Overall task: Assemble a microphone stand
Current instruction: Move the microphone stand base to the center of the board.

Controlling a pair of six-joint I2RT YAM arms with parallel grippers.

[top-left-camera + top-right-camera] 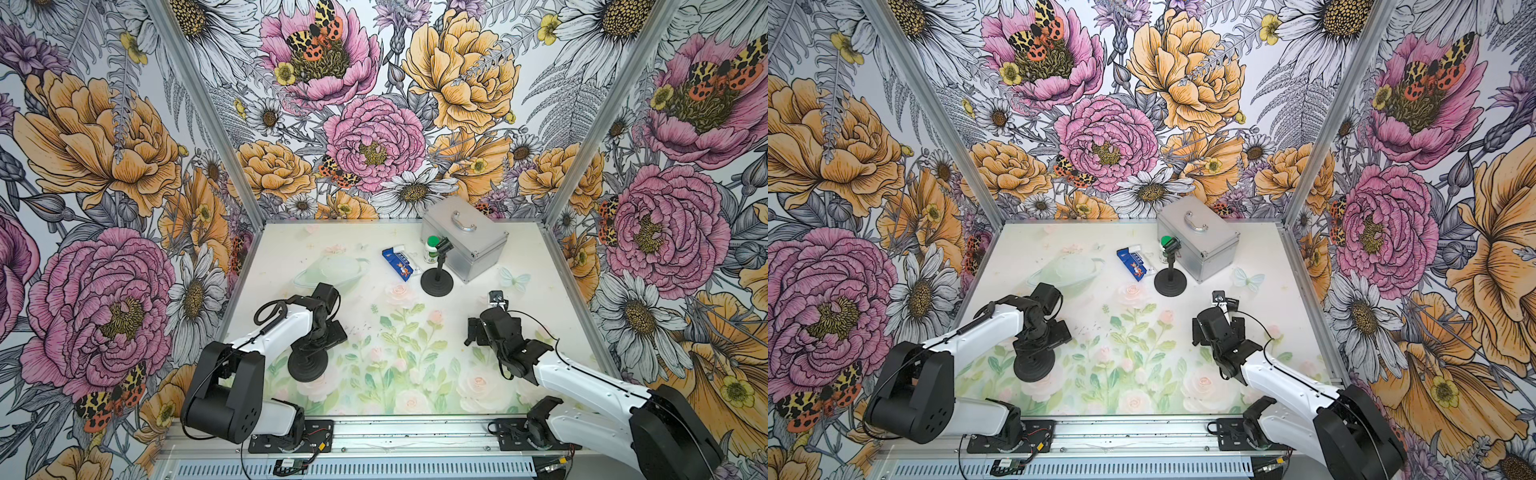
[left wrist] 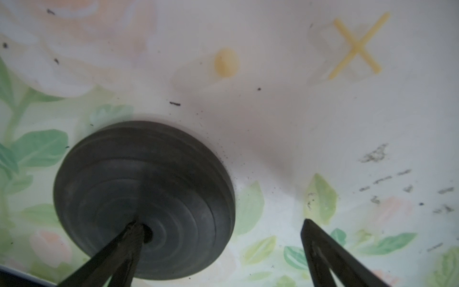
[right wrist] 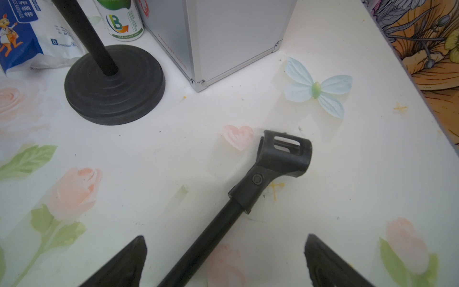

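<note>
A loose black round base [image 2: 144, 198] lies on the flowered table, near the front left in both top views [image 1: 307, 368]. My left gripper [image 2: 221, 229] hangs over it, open, with one fingertip [image 2: 133, 236] above the base's centre hole and the other off to the side. A black pole with a microphone clip [image 3: 283, 156] at its end lies flat on the table. The pole [image 3: 211, 236] runs between the fingers of my open right gripper [image 3: 224, 242], which does not touch it. In the top views the right arm hides this pole.
An assembled stand [image 1: 436, 282] with its own clip [image 1: 444, 245] is upright at the back. Behind it are a silver case [image 1: 465, 237], a green-capped bottle [image 1: 432, 249] and a blue packet [image 1: 399, 264]. Metal posts and flowered walls enclose the table.
</note>
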